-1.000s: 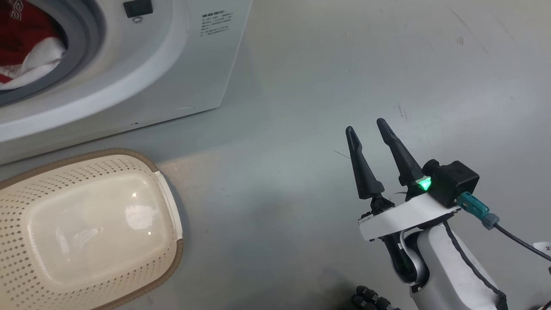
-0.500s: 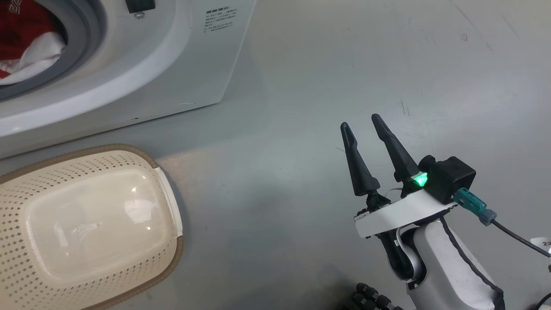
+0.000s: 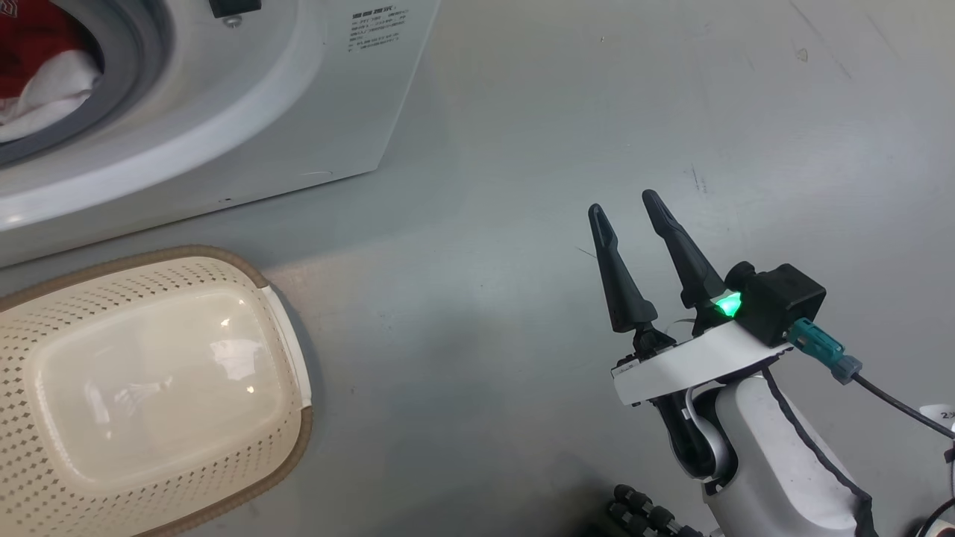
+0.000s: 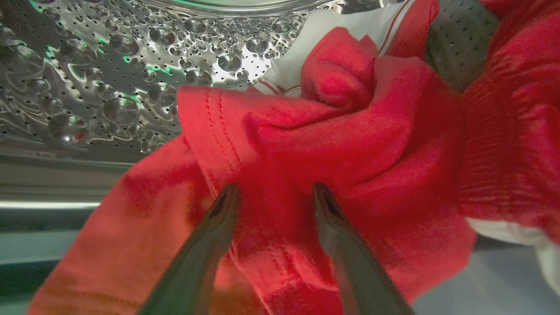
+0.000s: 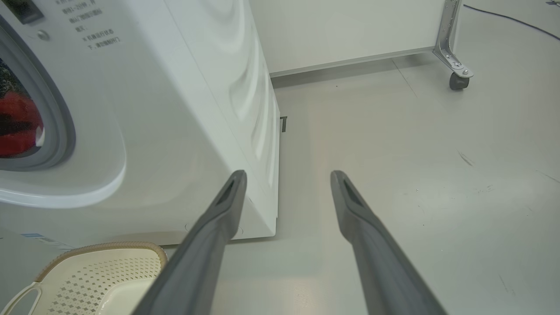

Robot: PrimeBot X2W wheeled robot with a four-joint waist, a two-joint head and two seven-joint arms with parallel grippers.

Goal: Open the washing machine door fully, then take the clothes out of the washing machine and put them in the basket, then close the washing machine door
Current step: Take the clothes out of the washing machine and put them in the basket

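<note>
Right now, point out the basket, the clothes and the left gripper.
basket (image 3: 134,283), head view, perforated far wall.
clothes (image 4: 350,131), left wrist view, red fold.
left gripper (image 4: 274,188), left wrist view, between its fingertips.

The clothes (image 4: 350,131) are matt cloth, the drum (image 4: 109,65) glossy steel (dimpled, perforated).

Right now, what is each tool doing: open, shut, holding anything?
Left tool: open, astride a fold of the red clothes in the drum, nothing clamped.
Right tool: open, empty, over the floor.
</note>
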